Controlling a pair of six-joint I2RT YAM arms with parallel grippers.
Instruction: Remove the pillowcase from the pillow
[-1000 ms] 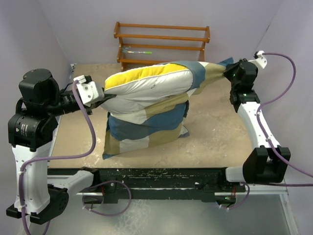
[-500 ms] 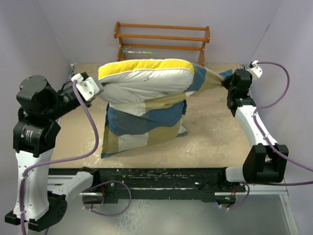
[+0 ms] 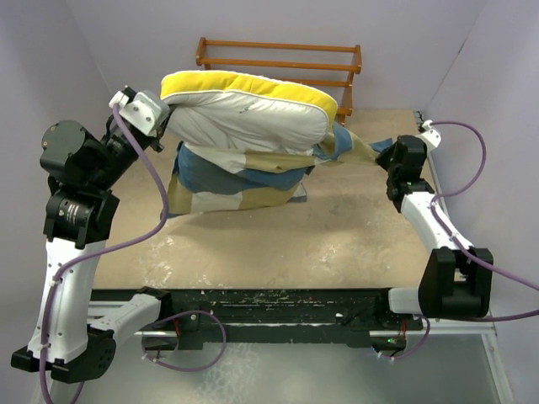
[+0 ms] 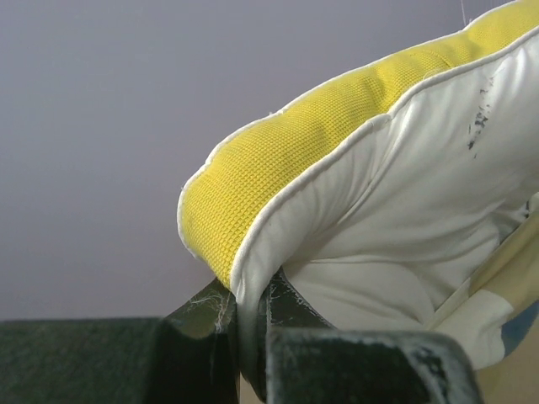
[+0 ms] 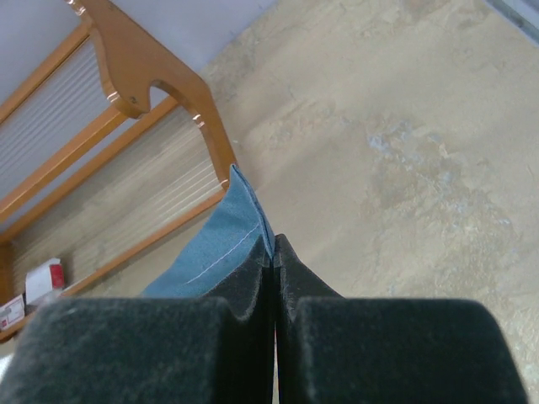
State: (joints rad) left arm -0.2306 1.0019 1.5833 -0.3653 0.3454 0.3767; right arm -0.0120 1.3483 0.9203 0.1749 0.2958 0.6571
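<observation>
Two pinched edges: pillow [image 3: 253, 118] left, pillowcase [image 3: 232, 175] right.

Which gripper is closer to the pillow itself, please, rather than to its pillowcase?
Left. The left gripper is clamped on the pillow at its yellow-trimmed corner, touching it. The right gripper pinches a blue corner of the pillowcase, off to the pillow's right and apart from it.

I work in a lab test cell: plain lilac walls [image 3: 404, 25] box in my scuffed worktop [image 3: 354, 231], arms bolted along its near edge, a wooden rack [image 3: 278, 44] behind.
</observation>
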